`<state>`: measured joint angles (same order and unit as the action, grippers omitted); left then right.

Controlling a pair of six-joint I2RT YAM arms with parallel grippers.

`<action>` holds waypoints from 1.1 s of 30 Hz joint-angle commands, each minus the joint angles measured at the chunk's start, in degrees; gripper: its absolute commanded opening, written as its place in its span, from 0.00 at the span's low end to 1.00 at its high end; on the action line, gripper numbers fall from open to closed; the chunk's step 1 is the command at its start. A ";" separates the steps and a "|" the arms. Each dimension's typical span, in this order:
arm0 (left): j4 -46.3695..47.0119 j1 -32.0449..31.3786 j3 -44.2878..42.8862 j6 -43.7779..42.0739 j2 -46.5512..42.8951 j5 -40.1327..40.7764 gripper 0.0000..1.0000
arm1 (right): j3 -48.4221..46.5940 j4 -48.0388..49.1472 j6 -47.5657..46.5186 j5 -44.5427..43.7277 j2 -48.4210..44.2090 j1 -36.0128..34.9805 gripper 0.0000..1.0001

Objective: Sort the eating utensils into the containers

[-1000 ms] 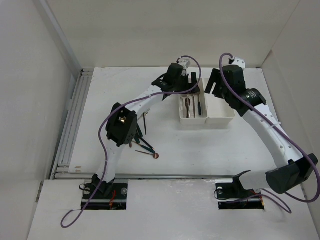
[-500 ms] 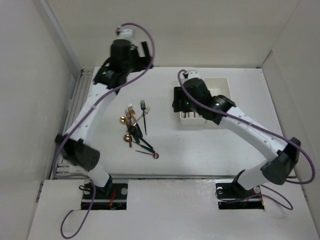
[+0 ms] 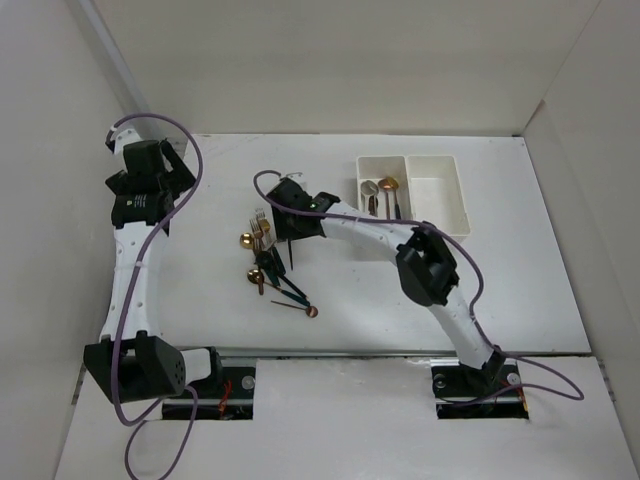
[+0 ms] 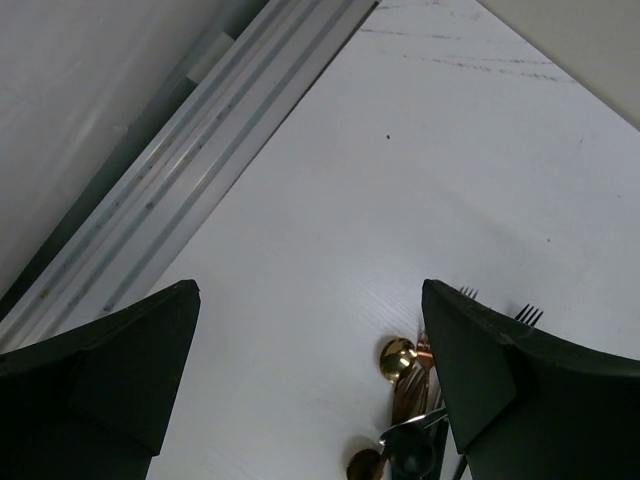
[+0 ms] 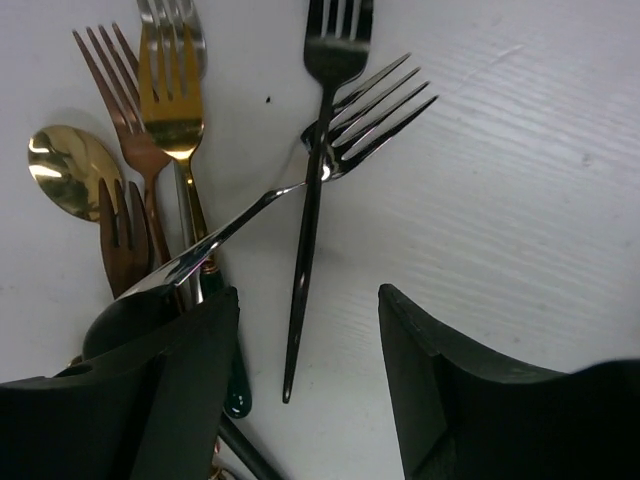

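Note:
A pile of gold, copper, silver and dark utensils (image 3: pixel 265 255) lies left of the table's middle. My right gripper (image 3: pixel 283 218) is open and low over its far end. In the right wrist view its jaws (image 5: pixel 305 300) straddle the handle of a dark fork (image 5: pixel 318 200) without touching it. A silver fork (image 5: pixel 345 135) crosses that fork. Gold (image 5: pixel 170 100) and copper (image 5: pixel 120 90) forks and a gold spoon (image 5: pixel 62 170) lie to the left. The two white bins (image 3: pixel 410 232) stand at the back right; the left one holds a few spoons (image 3: pixel 380 190). My left gripper (image 3: pixel 172 180) is open and empty at the far left; its view catches the pile's edge (image 4: pixel 410 400).
A metal rail (image 3: pixel 140 250) runs along the table's left edge and shows in the left wrist view (image 4: pixel 180 160). White walls close in the back and both sides. The right bin (image 3: pixel 436 195) looks empty.
My left arm has swung away from the bins to the far left. My right arm has moved from the bins across to the pile and come down over the dark fork.

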<state>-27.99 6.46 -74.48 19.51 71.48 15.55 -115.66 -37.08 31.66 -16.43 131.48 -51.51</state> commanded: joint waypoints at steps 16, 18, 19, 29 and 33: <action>2.68 0.39 -3.31 0.18 0.06 -3.24 0.92 | -11.26 -8.63 0.77 -7.74 16.36 -3.78 0.15; 2.68 0.40 -3.31 0.18 0.06 -3.25 0.92 | -10.64 -7.57 0.77 -7.74 15.66 -3.78 0.02; 2.68 0.40 -2.78 0.18 0.06 -3.25 0.92 | -10.64 -7.57 0.77 -7.74 15.65 -3.78 0.00; 3.73 0.40 -1.64 -4.21 0.06 -14.56 0.87 | -10.64 -5.39 -5.62 -17.50 -1.54 -3.78 0.00; 5.05 -1.09 0.29 -9.03 0.59 -22.84 0.83 | -8.54 -2.03 -10.11 -15.22 -10.86 -0.53 0.00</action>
<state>-25.39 6.31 -75.09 15.25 71.72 0.23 -123.20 -43.75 26.48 -29.58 133.93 -54.26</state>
